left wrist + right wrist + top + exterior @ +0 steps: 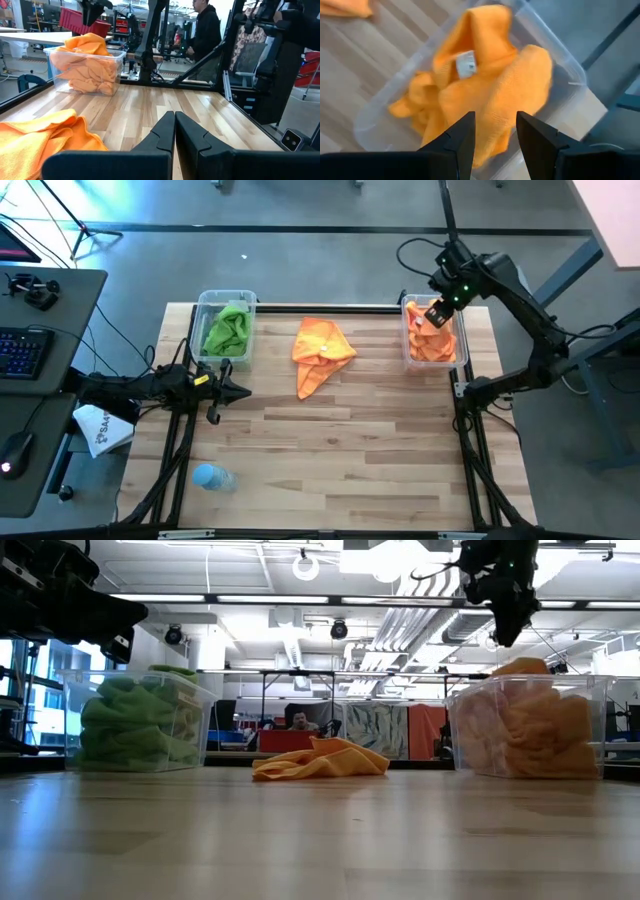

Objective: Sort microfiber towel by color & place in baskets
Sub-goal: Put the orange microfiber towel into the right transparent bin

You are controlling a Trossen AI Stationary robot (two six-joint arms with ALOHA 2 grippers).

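A clear basket [432, 332] at the table's far right holds a heap of orange towels [485, 95]. My right gripper [495, 132] hangs open above that heap, empty, fingers pointing down; in the low view it [503, 630] is well clear of the basket [530, 725]. A second clear basket [226, 330] at the far left holds green towels [135, 725]. One orange towel [322, 350] lies bunched on the table between the baskets. My left gripper [175, 132] waits shut and level at the left edge [232, 392].
A small pale blue bottle [212, 477] lies near the table's front left. A dark frame rail [330, 307] runs along the far edge. Bare wood spreads over the middle and front. A person [206, 27] stands in the room beyond the table.
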